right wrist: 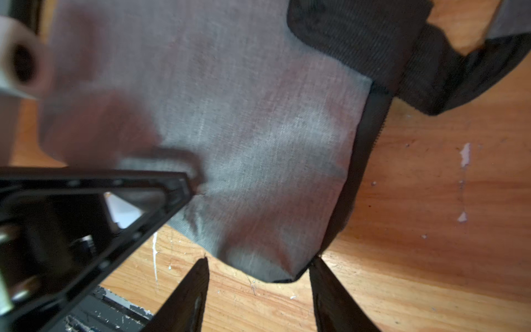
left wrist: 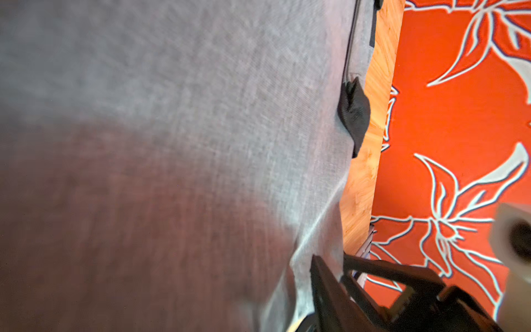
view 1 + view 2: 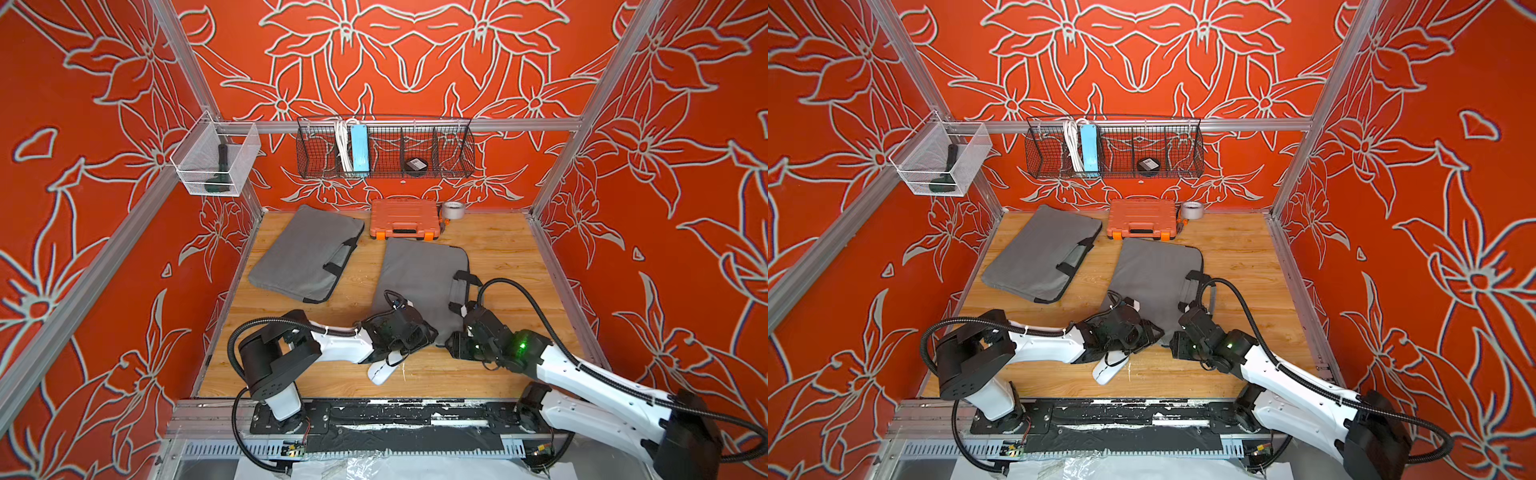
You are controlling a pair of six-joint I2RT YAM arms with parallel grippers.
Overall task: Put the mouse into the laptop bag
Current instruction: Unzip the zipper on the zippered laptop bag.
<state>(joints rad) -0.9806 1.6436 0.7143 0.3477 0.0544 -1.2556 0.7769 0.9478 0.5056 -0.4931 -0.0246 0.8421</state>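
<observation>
The white mouse lies on the wooden table near its front edge, just in front of my left wrist. A grey laptop bag lies flat in the middle, its near corner between both grippers. My left gripper rests on that corner; grey fabric fills the left wrist view and hides one finger, while the other finger stands well off to the side, so it looks open. My right gripper is open, and the bag's corner lies at its tips, ungripped.
A second grey laptop bag lies at the back left. An orange tool case and a tape roll stand against the back wall. A wire basket and a mesh bin hang above.
</observation>
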